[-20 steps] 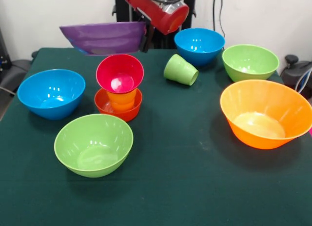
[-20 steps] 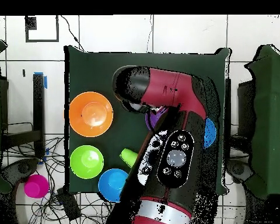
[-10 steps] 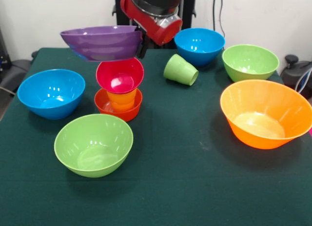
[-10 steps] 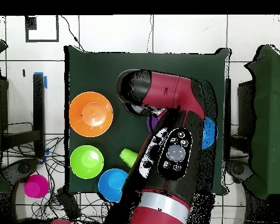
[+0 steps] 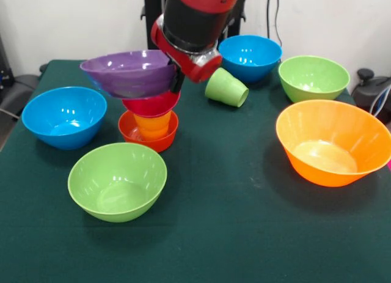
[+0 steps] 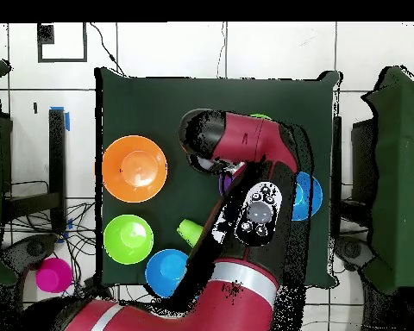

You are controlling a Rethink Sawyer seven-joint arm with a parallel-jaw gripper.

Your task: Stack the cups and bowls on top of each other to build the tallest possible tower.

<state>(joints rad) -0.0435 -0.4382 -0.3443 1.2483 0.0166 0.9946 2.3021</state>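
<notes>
Front view showed the gripper [image 5: 178,80] grasping the purple bowl [image 5: 131,73] over the three-piece tower [image 5: 149,115]; six pieces remained unstacked.

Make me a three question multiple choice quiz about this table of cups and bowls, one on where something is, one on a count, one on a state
1. Where is the purple bowl?
A. flat on the cloth
B. held over the tower
C. inside the largest orange bowl

2. How many blue bowls show in the front view?
A. one
B. two
C. four

3. How does the light green cup lie?
A. tipped on its side
B. upright
C. nested in a bowl

Answers:
1. B, the gripper holds its rim just above the magenta bowl.
2. B, one blue bowl sits near the tower and another blue bowl at the far edge.
3. A, its open mouth faces sideways on the cloth.
</notes>
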